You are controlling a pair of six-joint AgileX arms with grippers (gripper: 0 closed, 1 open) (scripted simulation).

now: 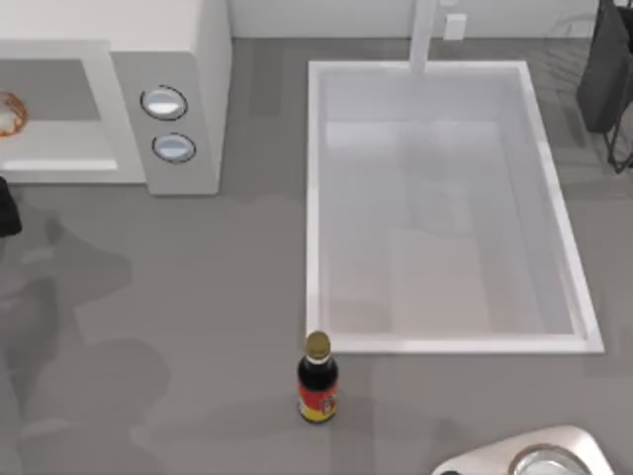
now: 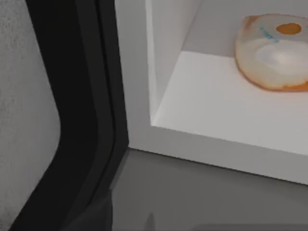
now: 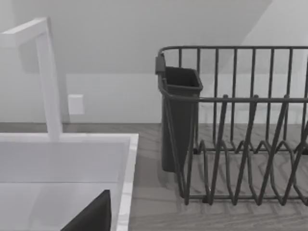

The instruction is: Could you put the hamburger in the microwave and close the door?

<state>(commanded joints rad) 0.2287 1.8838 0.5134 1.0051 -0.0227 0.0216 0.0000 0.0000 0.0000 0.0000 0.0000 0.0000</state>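
From above, we are seeing the hamburger [image 1: 8,114] sitting inside the microwave [image 1: 188,59] at the top view's left edge, on the cavity floor, so the first half of the job is looking done. We are judging that closing the door is what is left, since the cavity is standing open. A dark piece at the far left edge is probably our left arm; we cannot tell whether its gripper is released or clenched. The grey table [image 1: 198,297] is carrying a soy bottle [image 1: 317,381] standing upright just in front of the white sink [image 1: 584,327], and a dark rack [image 1: 608,79] is sitting at the far right corner.

Looking through the left wrist view, we are finding the hamburger [image 2: 272,53] resting on the white cavity floor, apart from the walls, with a dark edge [image 2: 82,110] running beside the opening; we cannot tell what it is.

Looking through the right wrist view, we are facing the rack [image 3: 240,144], a tap [image 3: 48,77] and the sink rim [image 3: 127,168] before a plain white wall. Our right arm is parked there, and we cannot tell its gripper's state.
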